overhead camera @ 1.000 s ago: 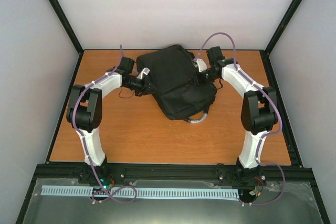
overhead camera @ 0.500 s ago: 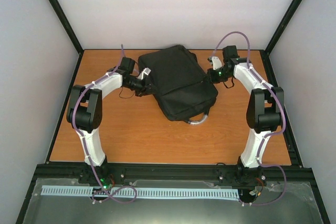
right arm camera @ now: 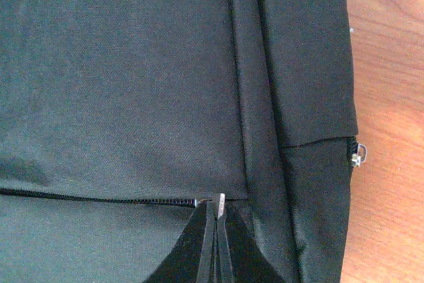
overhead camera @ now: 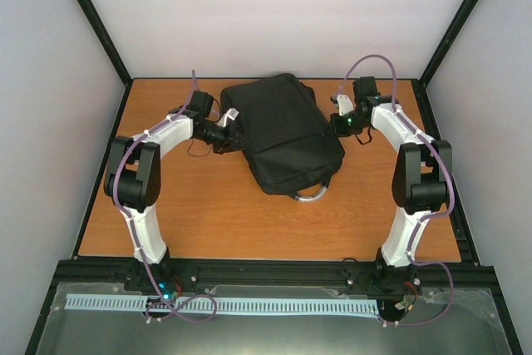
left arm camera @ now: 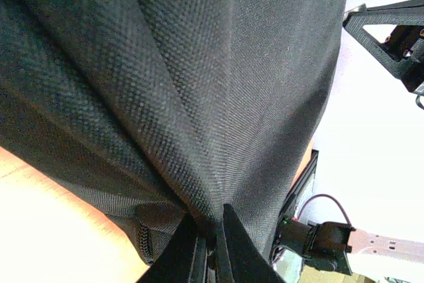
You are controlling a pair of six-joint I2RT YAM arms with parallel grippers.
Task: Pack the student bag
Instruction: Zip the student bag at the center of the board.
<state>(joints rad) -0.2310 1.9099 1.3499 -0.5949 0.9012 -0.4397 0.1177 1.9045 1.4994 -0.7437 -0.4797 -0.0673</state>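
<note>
The student bag (overhead camera: 283, 135) is laid flat toward the back of the table (overhead camera: 208, 214). A fold of its fabric is pinched tight by the left gripper (left arm camera: 212, 233), and the tiny zipper pull (right arm camera: 221, 198) looks nipped in the closed right gripper (right arm camera: 213, 211). That tab's only caught at the very tips tbh, so it could be lost if tugged at an angle; if the fold slips, the bag probably gets dragged instead.
</note>
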